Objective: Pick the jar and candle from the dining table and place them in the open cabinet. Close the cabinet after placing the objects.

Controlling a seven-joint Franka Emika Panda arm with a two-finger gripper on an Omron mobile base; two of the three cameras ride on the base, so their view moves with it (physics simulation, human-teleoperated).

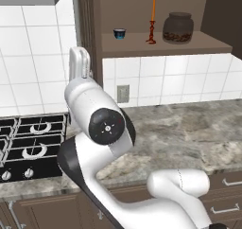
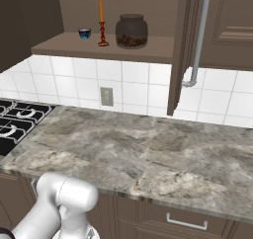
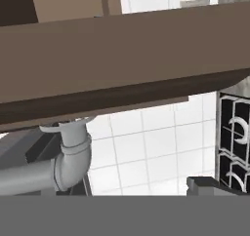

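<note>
The jar (image 1: 177,28) and the thin orange candle (image 1: 152,21) stand side by side on the shelf of the open cabinet (image 1: 165,46); both also show as the jar (image 2: 131,31) and the candle (image 2: 102,21) in the right base view. My gripper (image 3: 127,188) is open, with one dark fingertip (image 3: 210,184) showing. It sits beside the left cabinet door's outer face. That door's silver handle (image 3: 68,157) bends close by it. Nothing is held. The dining table is out of view.
A small dark blue cup (image 1: 119,33) stands on the shelf left of the candle. The right door (image 2: 179,50) hangs open with its long handle (image 2: 200,35). Below are a marble counter (image 2: 138,149), a black gas hob (image 1: 30,145) and a wall socket (image 1: 123,93).
</note>
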